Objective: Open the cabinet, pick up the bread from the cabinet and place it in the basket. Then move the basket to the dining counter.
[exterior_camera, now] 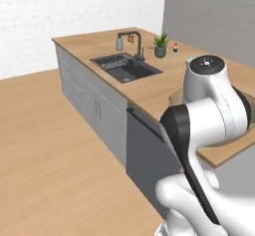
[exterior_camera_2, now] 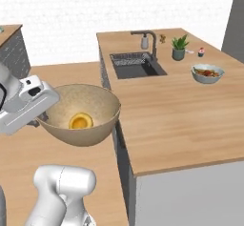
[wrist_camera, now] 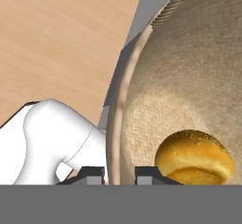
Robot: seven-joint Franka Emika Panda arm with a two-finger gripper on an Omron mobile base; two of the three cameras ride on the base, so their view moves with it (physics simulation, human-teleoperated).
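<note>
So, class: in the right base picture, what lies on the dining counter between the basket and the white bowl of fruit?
Nothing: in the right base view only bare dining counter planks stretch between the basket and the fruit bowl.

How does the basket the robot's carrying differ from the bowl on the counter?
The basket is tan and woven; the bowl is pale and smooth. The basket looks much larger and deeper than the bowl. The basket is held off the counter by its rim in the shut gripper, beside the counter's edge; the bowl rests on it. The basket holds one bun; the bowl holds red-orange food. Both are round.
</note>
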